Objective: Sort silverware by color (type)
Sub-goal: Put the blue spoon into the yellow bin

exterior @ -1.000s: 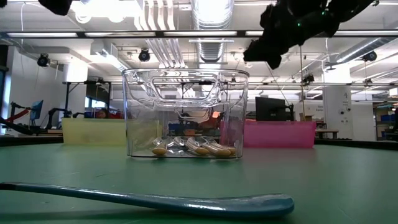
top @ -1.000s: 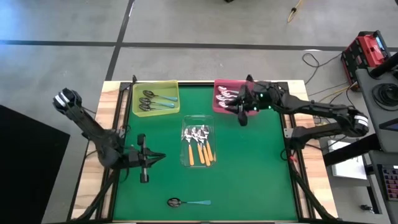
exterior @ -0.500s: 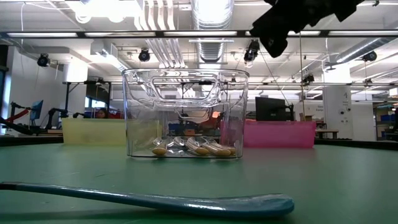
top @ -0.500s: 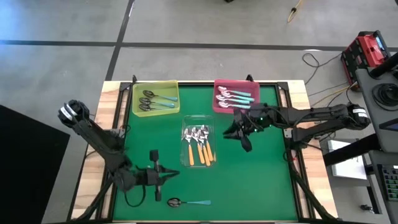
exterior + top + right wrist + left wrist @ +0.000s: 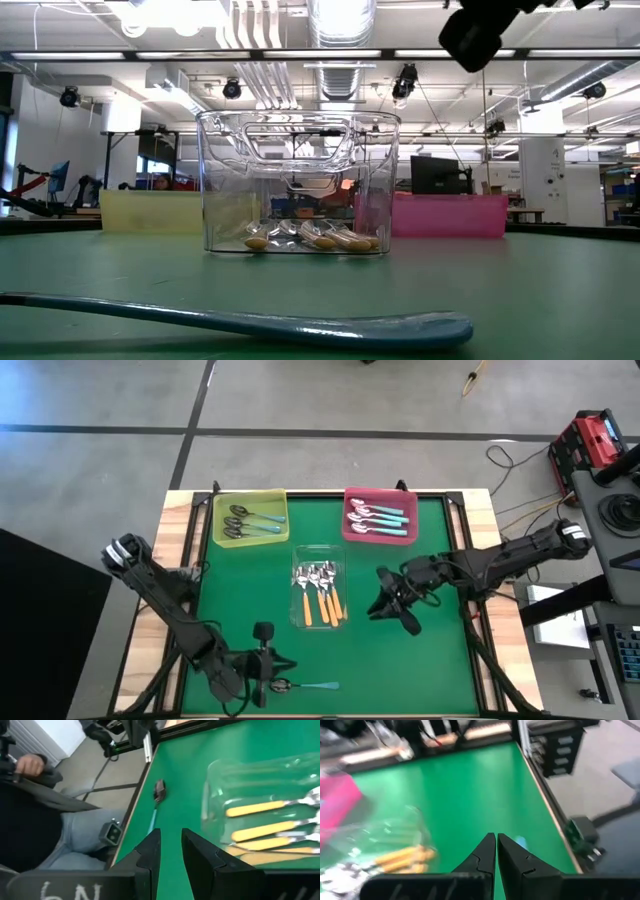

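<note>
- High view puts your left gripper high over the near edge of the green table, right beside the dark bowl of the lone teal-handled spoon; its fingers are pressed together with nothing between them, so if you descend like this you will likely only shove the spoon along the mat, perhaps off the near edge.
- Left wrist view shows only a sliver of teal past the shut fingertips; the spoon lies flat and thin, so I judge a pinch on it apt to slip or to flick it aside unless the jaws part first and straddle the handle.
- Your right gripper hangs just beside the clear tray; its jaws stand narrowly apart and empty; from there it could clip the tray wall and drag the tray, spilling the orange-handled spoons inside.
- Watch the two arms; both reach toward the table's middle and near side, and crossing paths could bring a knock.
- Sorted so far: dark-bowled spoons in the yellow tray, silver teal-handled spoons in the pink tray; the lone spoon's bowl looks dark, so dropping it in pink would be a mis-sort.
</note>
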